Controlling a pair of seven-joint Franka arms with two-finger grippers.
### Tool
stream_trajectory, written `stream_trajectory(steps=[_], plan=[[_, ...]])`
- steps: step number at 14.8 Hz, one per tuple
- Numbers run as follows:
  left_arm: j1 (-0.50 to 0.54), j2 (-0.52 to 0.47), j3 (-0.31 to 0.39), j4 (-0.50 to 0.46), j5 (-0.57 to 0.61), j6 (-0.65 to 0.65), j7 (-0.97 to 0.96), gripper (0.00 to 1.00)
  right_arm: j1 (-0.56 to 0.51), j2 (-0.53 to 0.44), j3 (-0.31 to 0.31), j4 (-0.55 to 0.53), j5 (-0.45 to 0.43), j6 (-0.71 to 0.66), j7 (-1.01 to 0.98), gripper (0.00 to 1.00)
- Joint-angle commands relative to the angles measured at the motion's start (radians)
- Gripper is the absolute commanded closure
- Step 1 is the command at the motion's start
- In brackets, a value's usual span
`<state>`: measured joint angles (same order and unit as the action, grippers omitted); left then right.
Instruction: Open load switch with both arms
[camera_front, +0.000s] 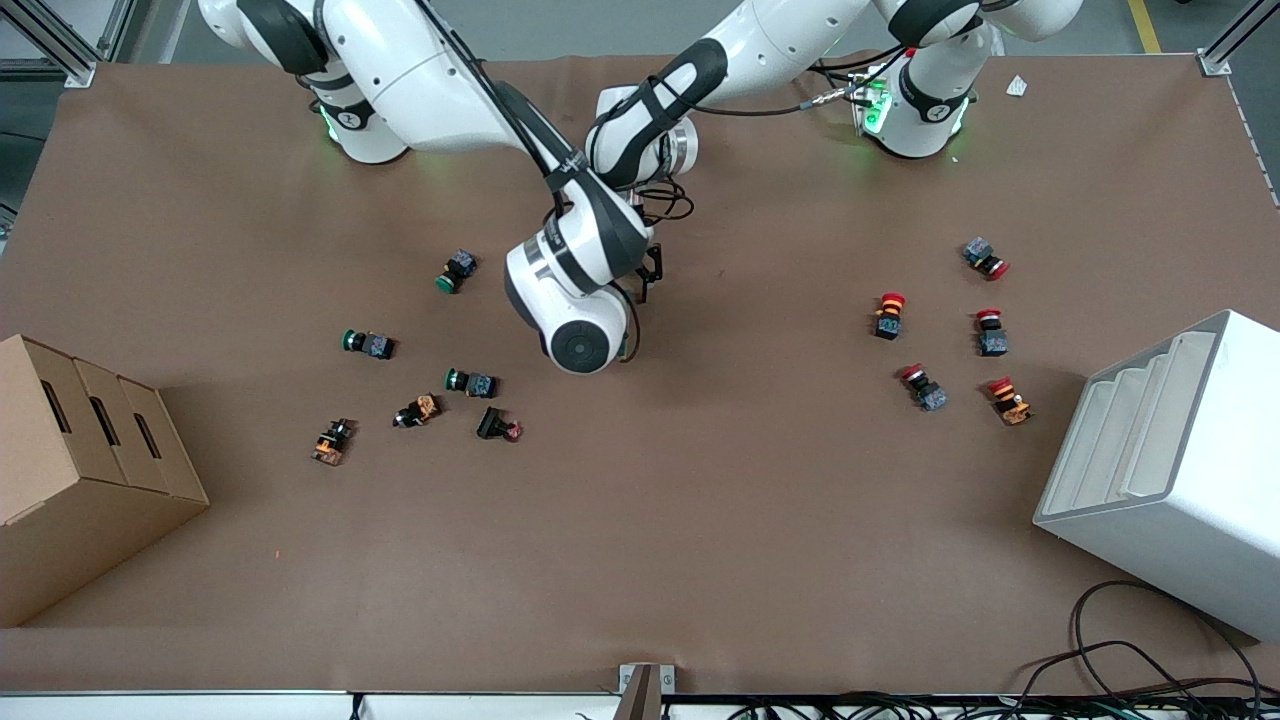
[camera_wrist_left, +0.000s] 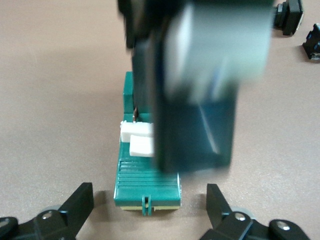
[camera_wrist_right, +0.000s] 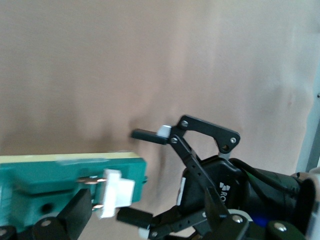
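The load switch (camera_wrist_left: 147, 172) is a dark green oblong block lying flat on the brown table, with a white lever (camera_wrist_left: 137, 139) on top. My left gripper (camera_wrist_left: 148, 209) is open, low at the table, with a finger on each side of one end of the switch and not touching it. My right gripper (camera_wrist_right: 145, 217) is also open, higher up by the switch, with the lever (camera_wrist_right: 116, 194) not yet between its fingers. In the front view the right arm's wrist (camera_front: 578, 300) at the table's middle hides the switch; the left gripper (camera_front: 650, 272) shows beside it.
Green-capped push buttons (camera_front: 368, 344) lie scattered toward the right arm's end, red-capped ones (camera_front: 889, 315) toward the left arm's end. A cardboard box (camera_front: 80, 460) and a white slotted rack (camera_front: 1170, 470) stand at the two ends. Cables (camera_front: 1120, 670) trail off the front edge.
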<state>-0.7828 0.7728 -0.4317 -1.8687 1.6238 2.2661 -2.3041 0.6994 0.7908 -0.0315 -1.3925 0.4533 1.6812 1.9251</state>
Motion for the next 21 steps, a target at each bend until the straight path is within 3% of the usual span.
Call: stream_trajectory(steps=[1,4,6,10,16,19,21], plan=[[0.002,-0.027,0.002,-0.033,-0.001,0.01,-0.018,0.01,-0.066,-0.031,0.004,0.056,-0.077,-0.063,-0.141,0.0],[0.011,-0.067,0.001,-0.03,-0.033,0.01,-0.008,0.01,-0.098,-0.085,0.005,0.072,-0.264,-0.094,-0.375,0.0],[0.014,-0.111,0.002,-0.021,-0.112,0.01,0.037,0.01,-0.158,-0.136,0.004,0.06,-0.284,-0.095,-0.579,0.0],[0.062,-0.232,0.002,0.014,-0.39,0.01,0.282,0.01,-0.308,-0.249,0.004,0.001,-0.343,-0.094,-1.05,0.0],[0.259,-0.394,0.002,0.095,-0.749,0.01,0.622,0.01,-0.497,-0.369,0.004,-0.045,-0.428,-0.095,-1.532,0.0],[0.387,-0.418,0.002,0.202,-0.934,-0.003,0.832,0.0,-0.564,-0.412,0.004,-0.051,-0.45,-0.095,-1.681,0.0],[0.451,-0.411,0.004,0.3,-1.047,-0.081,0.999,0.0,-0.599,-0.438,0.004,-0.051,-0.459,-0.1,-1.742,0.0]])
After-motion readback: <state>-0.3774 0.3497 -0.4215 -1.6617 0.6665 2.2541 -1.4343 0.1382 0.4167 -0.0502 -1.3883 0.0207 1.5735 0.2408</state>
